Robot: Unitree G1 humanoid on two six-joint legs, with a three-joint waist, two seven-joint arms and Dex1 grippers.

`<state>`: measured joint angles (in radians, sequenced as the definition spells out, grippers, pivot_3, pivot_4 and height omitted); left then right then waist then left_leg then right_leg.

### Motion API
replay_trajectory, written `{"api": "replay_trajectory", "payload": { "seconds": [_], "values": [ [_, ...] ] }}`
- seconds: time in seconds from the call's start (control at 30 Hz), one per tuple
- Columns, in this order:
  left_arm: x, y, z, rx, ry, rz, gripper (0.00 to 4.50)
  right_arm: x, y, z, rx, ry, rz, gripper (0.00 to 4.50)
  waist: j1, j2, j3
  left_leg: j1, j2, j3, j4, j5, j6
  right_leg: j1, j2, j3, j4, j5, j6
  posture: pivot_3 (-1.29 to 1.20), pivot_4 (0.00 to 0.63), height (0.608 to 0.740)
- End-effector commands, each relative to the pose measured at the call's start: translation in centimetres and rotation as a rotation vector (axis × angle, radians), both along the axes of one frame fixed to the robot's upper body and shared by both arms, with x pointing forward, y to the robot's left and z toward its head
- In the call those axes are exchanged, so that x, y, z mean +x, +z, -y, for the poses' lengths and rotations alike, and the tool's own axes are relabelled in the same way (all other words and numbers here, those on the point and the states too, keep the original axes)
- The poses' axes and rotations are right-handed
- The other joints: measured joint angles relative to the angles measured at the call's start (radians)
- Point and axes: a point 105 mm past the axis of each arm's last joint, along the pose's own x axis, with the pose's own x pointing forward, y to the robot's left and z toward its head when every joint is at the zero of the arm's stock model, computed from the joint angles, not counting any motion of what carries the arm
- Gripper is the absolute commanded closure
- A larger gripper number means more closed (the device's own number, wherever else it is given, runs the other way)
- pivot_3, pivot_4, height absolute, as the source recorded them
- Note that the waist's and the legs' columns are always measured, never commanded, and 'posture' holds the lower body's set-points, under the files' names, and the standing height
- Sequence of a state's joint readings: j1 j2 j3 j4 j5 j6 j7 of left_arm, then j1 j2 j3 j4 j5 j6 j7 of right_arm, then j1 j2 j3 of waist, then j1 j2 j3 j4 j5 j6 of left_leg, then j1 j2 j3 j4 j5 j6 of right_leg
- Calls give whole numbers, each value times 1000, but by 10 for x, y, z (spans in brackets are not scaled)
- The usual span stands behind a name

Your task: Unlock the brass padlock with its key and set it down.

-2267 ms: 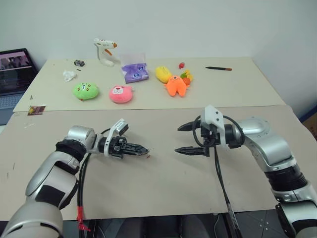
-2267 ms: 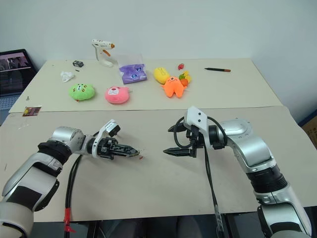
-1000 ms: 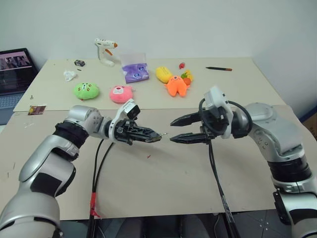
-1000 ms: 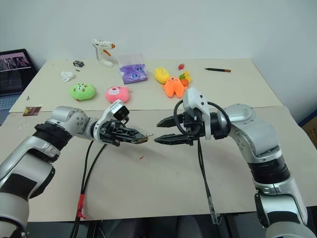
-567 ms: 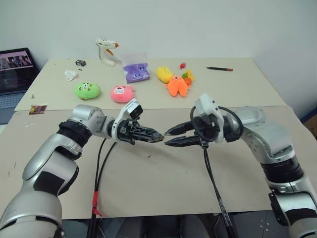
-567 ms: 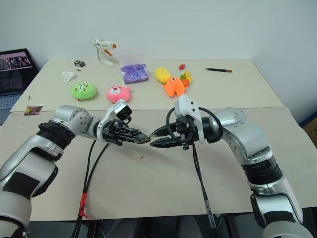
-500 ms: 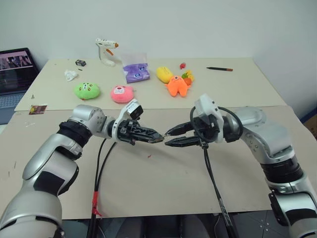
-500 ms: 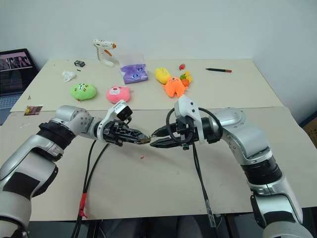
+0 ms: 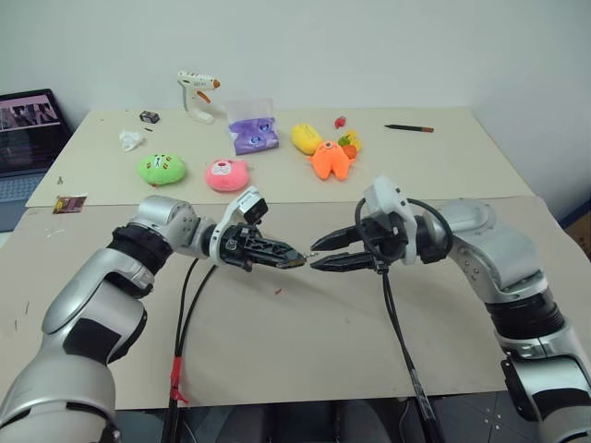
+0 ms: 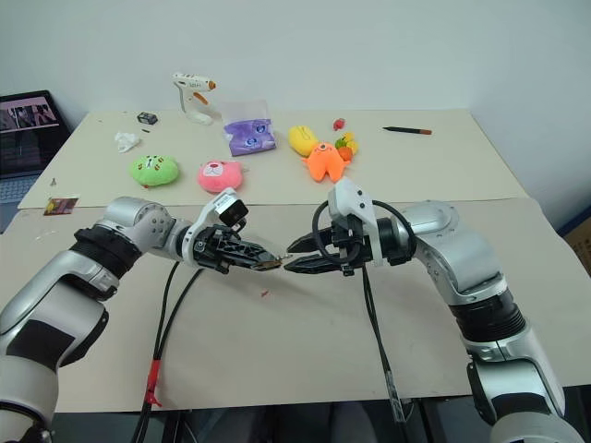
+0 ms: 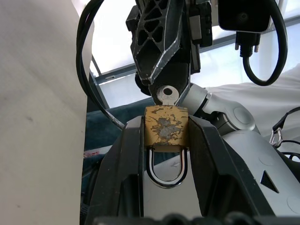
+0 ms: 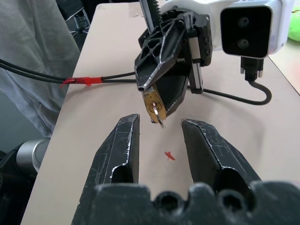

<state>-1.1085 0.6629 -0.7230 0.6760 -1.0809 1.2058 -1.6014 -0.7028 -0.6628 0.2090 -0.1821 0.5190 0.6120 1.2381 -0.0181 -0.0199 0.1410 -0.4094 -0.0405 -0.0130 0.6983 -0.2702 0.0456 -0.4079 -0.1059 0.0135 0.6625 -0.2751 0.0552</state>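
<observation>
left gripper clamps the brass padlock mid-frame above the desk | key in its keyhole | right gripper parted around the key bow | hard, light, slick metal; I would pinch the bow's flat faces

Both arms are raised in front of the body, above the tabletop, and they bend inward so that the two grippers point at each other, tip to tip. The left gripper points to the right, about level, and its fingers are closed on the brass padlock. The right gripper points to the left and a little downward. Its fingers stand apart, one on each side of the key, which sticks out of the padlock; they do not touch it.
</observation>
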Motion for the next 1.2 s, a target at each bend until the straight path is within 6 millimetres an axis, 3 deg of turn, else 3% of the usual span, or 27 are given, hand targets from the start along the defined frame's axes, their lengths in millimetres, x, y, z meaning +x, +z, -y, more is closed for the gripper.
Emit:
{"api": "replay_trajectory", "payload": {
  "seconds": [0.03, 0.23, 0.77, 1.0, 1.2],
  "values": [
    [2, 12, 0, -18, -6, 41, 3661, 0, 18, 3, 22, 7, 74, 2677, 0, 0, 0, 0, 0, 0, 0, 0, 0, 0, 0, 0, 0, 0, 0, 0, 150, 740],
    [3, 12, 0, -17, -2, 49, 3661, -1, 18, 3, 27, 11, 64, 4441, 0, 0, 0, 0, 0, 0, 0, 0, 1, 0, 0, 0, 0, 0, 0, 0, 150, 740],
    [4, 9, 3, -16, -5, 56, 3661, -3, 24, 0, 50, 5, 29, 4490, 0, 0, 0, 0, 0, 0, 0, 0, 1, 0, 0, 0, 0, 0, 0, 0, 150, 740],
    [6, 9, 5, -8, -17, 113, 3661, -1, 39, -6, 158, -62, -386, 4490, 0, 0, 0, 0, 0, 0, 1, 0, 1, 0, 0, 0, 0, 0, 0, 0, 150, 740],
    [6, 7, 6, -4, -18, 114, 3661, 6, 26, -6, 100, -143, -411, 4490, 1, 0, 0, -2, 0, 0, 0, 0, 1, -3, -1, 0, 1, 0, 0, 0, 150, 740]
  ]
}}
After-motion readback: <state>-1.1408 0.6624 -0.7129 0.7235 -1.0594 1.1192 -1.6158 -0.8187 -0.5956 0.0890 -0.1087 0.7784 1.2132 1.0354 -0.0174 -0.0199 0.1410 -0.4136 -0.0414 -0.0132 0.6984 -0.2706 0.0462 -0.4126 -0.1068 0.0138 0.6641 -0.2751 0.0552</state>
